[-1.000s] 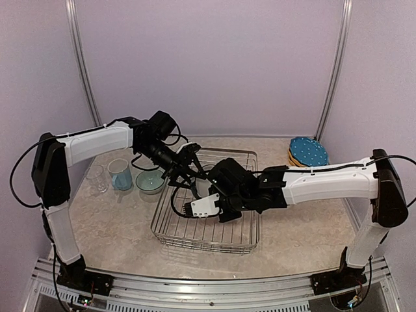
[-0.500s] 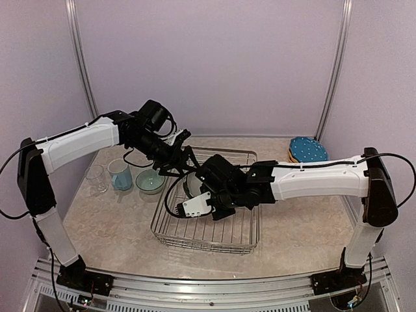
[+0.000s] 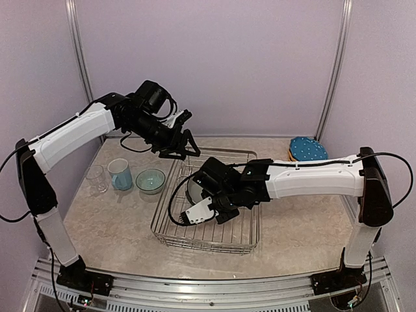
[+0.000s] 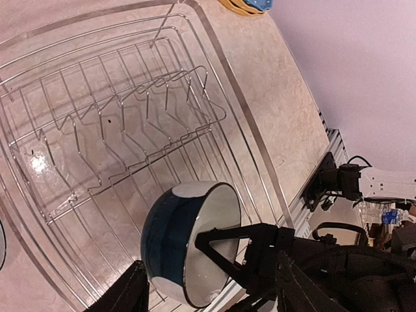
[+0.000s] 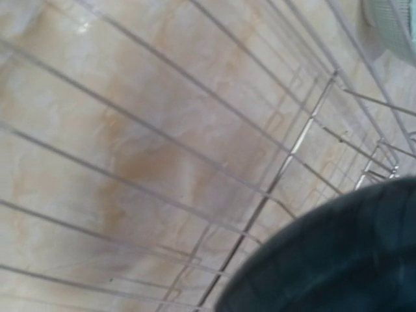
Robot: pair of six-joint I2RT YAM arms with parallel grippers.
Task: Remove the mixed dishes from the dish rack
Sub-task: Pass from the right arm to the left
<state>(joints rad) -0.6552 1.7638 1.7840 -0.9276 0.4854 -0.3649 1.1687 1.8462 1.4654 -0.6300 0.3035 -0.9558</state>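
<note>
The silver wire dish rack (image 3: 224, 237) stands mid-table and also fills the left wrist view (image 4: 130, 110). In it a teal bowl with a white inside (image 3: 194, 188) is tipped on edge. My right gripper (image 3: 200, 197) is shut on its rim, with one black finger (image 4: 224, 244) inside the bowl (image 4: 166, 234). In the right wrist view only the bowl's dark wall (image 5: 338, 260) shows, not the fingers. My left gripper (image 3: 181, 140) is open and empty, raised above the rack's far left corner, and its jaws (image 4: 211, 276) frame the bowl from above.
A second teal bowl (image 3: 150, 180), a light blue mug (image 3: 120, 173) and a clear glass (image 3: 96, 178) stand on the table left of the rack. A blue plate (image 3: 308, 149) lies on yellow-orange plates at the far right. Upright divider prongs (image 4: 140, 107) run along the rack.
My left arm has lifted and drawn back a little, away from the bowl. My right gripper has hardly moved inside the rack with the bowl.
</note>
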